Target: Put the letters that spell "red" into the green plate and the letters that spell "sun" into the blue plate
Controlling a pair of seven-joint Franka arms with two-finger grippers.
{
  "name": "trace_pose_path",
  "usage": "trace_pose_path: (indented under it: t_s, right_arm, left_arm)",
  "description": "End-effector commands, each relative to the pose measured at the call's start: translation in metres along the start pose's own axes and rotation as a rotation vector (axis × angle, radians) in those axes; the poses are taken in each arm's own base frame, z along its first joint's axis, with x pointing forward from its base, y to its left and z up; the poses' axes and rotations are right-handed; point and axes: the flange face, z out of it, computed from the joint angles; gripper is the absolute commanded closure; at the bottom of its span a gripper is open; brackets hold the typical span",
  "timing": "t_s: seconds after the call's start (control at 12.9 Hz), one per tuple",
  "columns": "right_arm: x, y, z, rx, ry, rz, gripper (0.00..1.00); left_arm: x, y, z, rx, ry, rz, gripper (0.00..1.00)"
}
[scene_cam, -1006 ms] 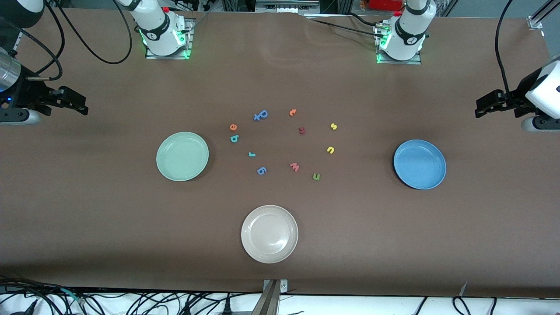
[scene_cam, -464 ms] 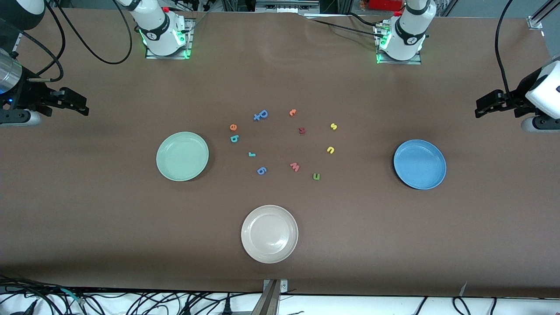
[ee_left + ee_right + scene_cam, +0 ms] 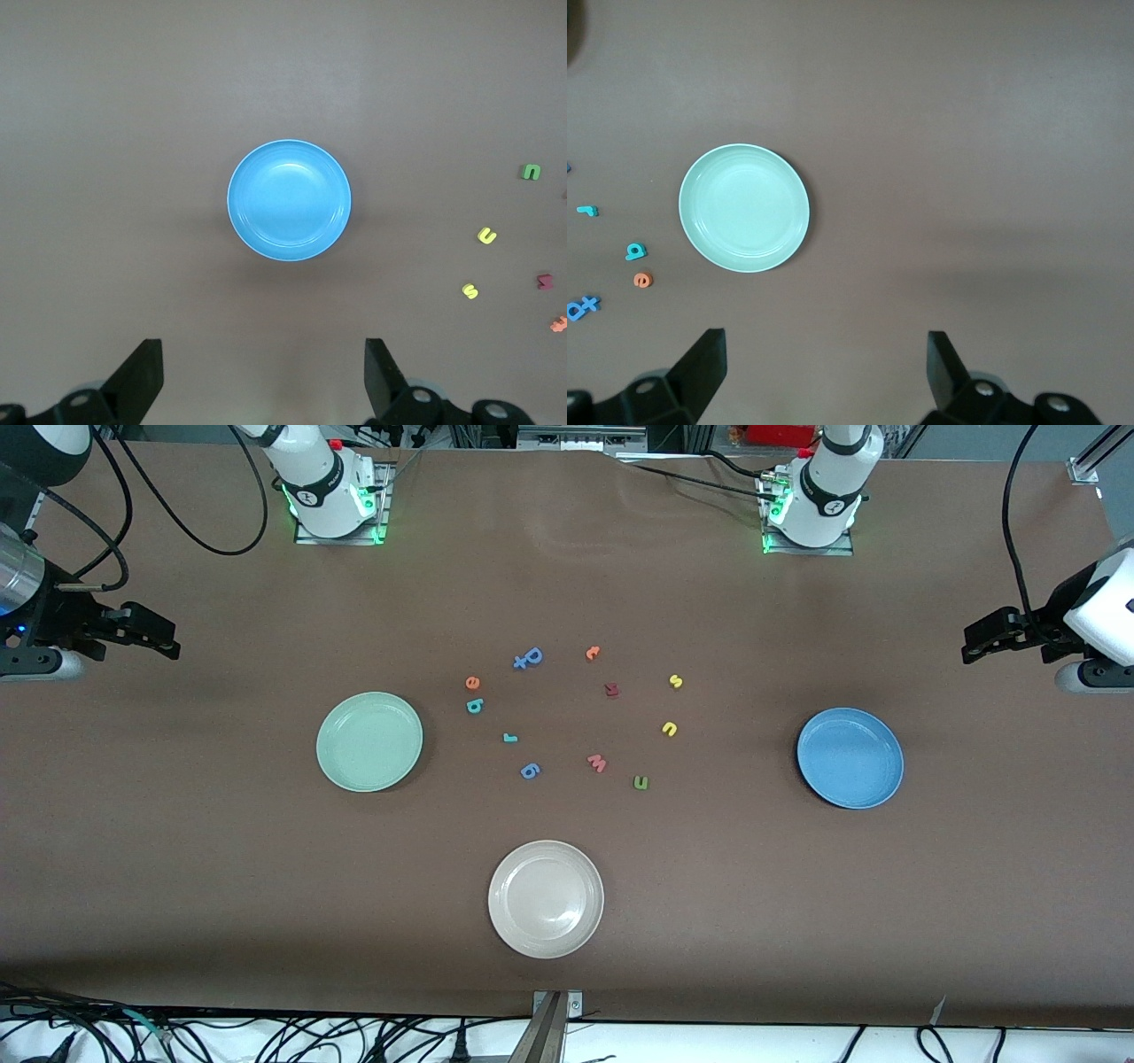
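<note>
1. Sorting has not begun, by my reading — all six wanted letters lie on the table (image 3: 797,921) and neither arm holds anything.
2. The right gripper (image 3: 151,636) hangs over the table edge at the right arm's end, fingers (image 3: 700,363) spread wide and empty; the left gripper (image 3: 988,638) hangs likewise at the left arm's end, fingers (image 3: 142,376) wide and empty. Both arms wait.
3. The "red" letters sit in the cluster's half toward the right arm's end: the orange "e" (image 3: 472,683), the teal "d" (image 3: 476,706) just beside it and nearer the front camera, and the teal "r" (image 3: 509,737) nearer again.
4. The "sun" letters sit toward the left arm's end: the yellow "s" (image 3: 675,681), the yellow "u" (image 3: 670,729) and the green "n" (image 3: 640,782), each nearer the front camera than the one before.
5. The next move probably calls for one gripper to descend on a single small letter — a fine pinch, avoiding the blue "g" (image 3: 530,771) and the salmon "w" (image 3: 597,763) close by.
6. The green plate (image 3: 369,741) is empty, near the "red" letters. The blue plate (image 3: 850,757) is empty, well apart from the "sun" letters.
7. The whitish plate (image 3: 546,899), nearest the front camera, is empty too.
</note>
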Motion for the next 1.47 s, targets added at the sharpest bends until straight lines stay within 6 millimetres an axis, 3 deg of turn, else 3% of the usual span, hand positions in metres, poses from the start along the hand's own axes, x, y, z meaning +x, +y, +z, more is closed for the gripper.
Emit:
trace_pose_path:
  t_s: [0.0, 0.77, 1.01, 1.16, 1.39]
  right_arm:
    - [0.001, 0.002, -0.003, 0.016, -0.002, 0.014, 0.0]
    - [0.002, 0.003, 0.0, 0.016, -0.01, 0.014, 0.0]
    - [0.012, 0.0, 0.025, 0.013, -0.066, 0.007, 0.0]
    - [0.012, -0.005, 0.03, 0.013, -0.085, -0.008, 0.0]
    - [0.011, -0.045, 0.033, 0.007, -0.105, -0.064, 0.0]
  left_arm:
    - [0.002, 0.0, -0.003, -0.007, 0.008, 0.019, 0.0]
    - [0.004, -0.003, 0.0, -0.004, 0.011, 0.015, 0.0]
    - [0.004, -0.004, -0.001, -0.004, 0.013, 0.013, 0.0]
    - [0.004, -0.007, -0.001, -0.002, 0.013, 0.008, 0.0]
    - [0.004, -0.006, -0.001, -0.001, 0.013, 0.01, 0.0]
